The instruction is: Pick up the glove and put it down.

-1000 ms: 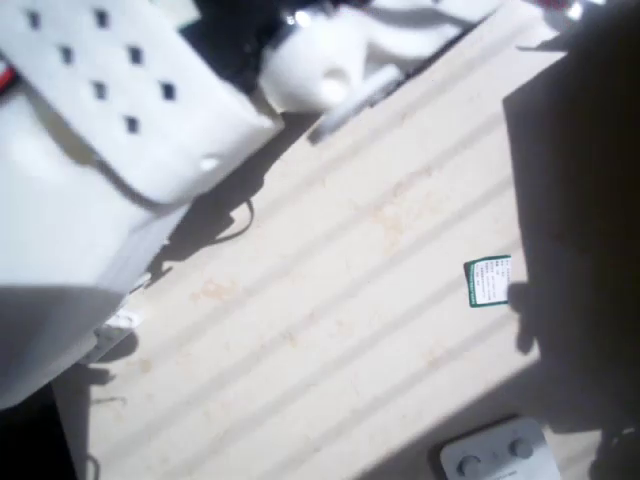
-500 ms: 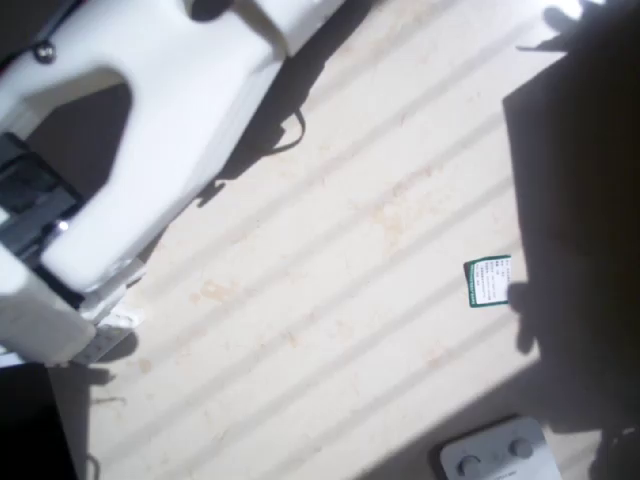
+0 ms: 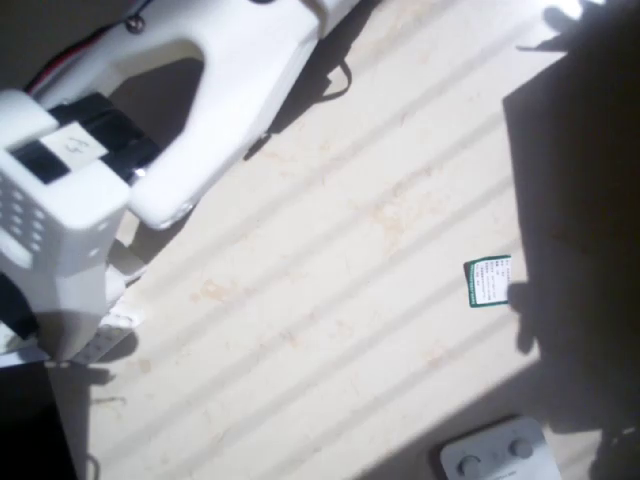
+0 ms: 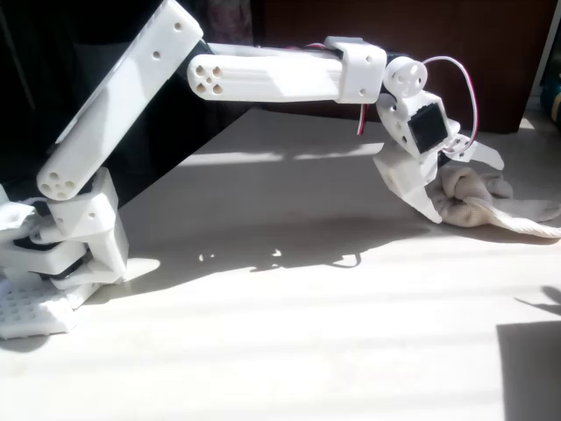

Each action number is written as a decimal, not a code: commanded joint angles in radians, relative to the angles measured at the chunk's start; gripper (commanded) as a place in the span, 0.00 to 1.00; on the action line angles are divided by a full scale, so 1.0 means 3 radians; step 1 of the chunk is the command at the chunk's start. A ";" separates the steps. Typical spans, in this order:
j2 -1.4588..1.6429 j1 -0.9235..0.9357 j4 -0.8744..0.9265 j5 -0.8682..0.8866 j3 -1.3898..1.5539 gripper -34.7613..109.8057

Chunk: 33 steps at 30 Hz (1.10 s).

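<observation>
One soft cream fabric glove (image 4: 478,197) lies crumpled on the table (image 4: 289,342), seen in the fixed view at the far right end of the arm's reach. It sits directly under and between the fingers of the white claw (image 4: 456,180), bunched into rounded folds, with a flat strip of cloth trailing away to the right of the claw. The claw is spread apart: one broad finger angles down on the left side of the glove and seems to touch the table, while a thinner finger juts out above the glove on the right. It is not yet clamped on the cloth.

Judging by its slumped shape, the glove is light, limp and easily squashed, not fragile or slippery. It will likely droop when lifted. The thick bunched mound between the fingers looks like the best place to pinch, not the thin trailing strip.

Farther off, in the overhead view, a small green-and-white card (image 3: 488,281) and a white device with round buttons (image 3: 495,452) lie on the sunlit, shadow-striped table, beyond the white arm (image 3: 150,120).
</observation>
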 commanded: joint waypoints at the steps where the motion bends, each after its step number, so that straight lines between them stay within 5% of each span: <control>1: -0.0133 -0.0020 0.0010 0.0026 -0.0511 0.52; 11: -0.0210 -0.0020 0.0015 0.0026 -0.0619 0.50; 20: -0.0215 -0.0015 -0.0020 -0.0005 -0.0629 0.23; 33: -0.0210 0.0000 0.0015 -0.0010 -0.0608 0.24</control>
